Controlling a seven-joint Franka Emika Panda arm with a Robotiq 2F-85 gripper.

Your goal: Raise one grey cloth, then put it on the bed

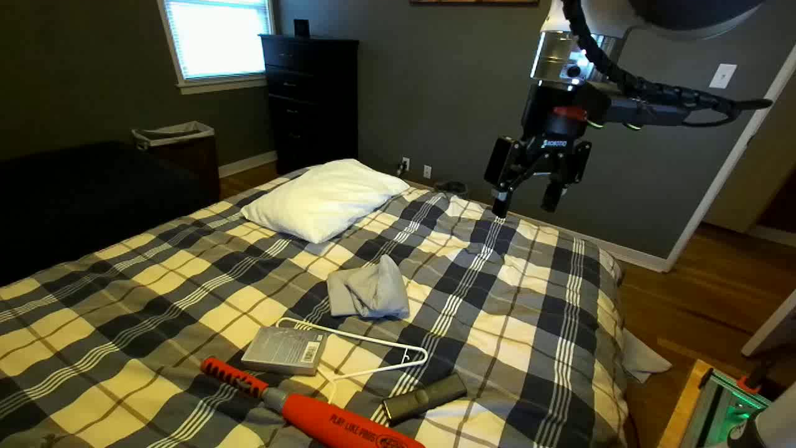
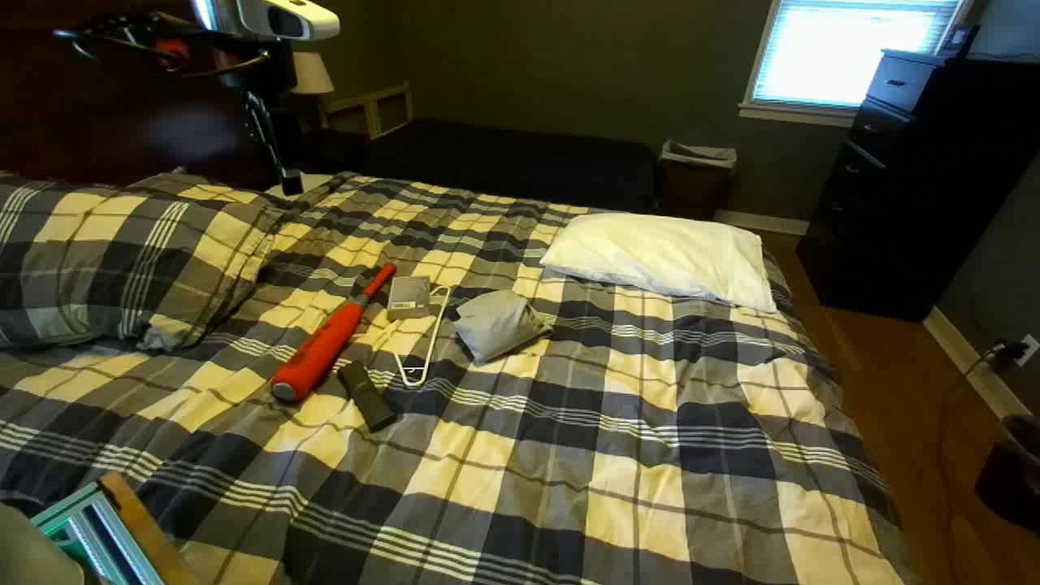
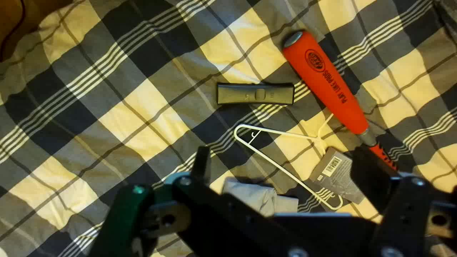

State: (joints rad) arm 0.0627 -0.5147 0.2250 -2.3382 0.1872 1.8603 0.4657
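- Find the grey cloth [image 1: 370, 289] on the plaid surface [image 1: 528, 348], loosely bunched, lying between the white pillow [image 1: 326, 199] and the white hanger [image 1: 373, 340].
- Note the jaws well above the surface in both exterior views, spread wide apart, with nothing between them and no contact with the cloth.
- Agrees with the wanted end, as far as visible: cloth resting on the surface, free from any grip.
- Cannot tell, from this moment alone, between a raising already done and a raising not yet begun.
- If done, leaves probably only moving the arm away; if not begun, leaves the whole work: descend, grip one fold, raise, lay down again.
- Mind the hanger just beside the cloth, seemingly not touching; could be caught easily by a wide grip.
- On that same side, count also the grey box [image 1: 283, 350], the red bat [image 1: 317, 414] and the dark oblong thing [image 1: 425, 397] as obstacles.
- Prefer, to judge by an exterior view, the right of the cloth: offers a broad stretch of plaid up to the edge above the wooden floor [image 1: 671, 295].
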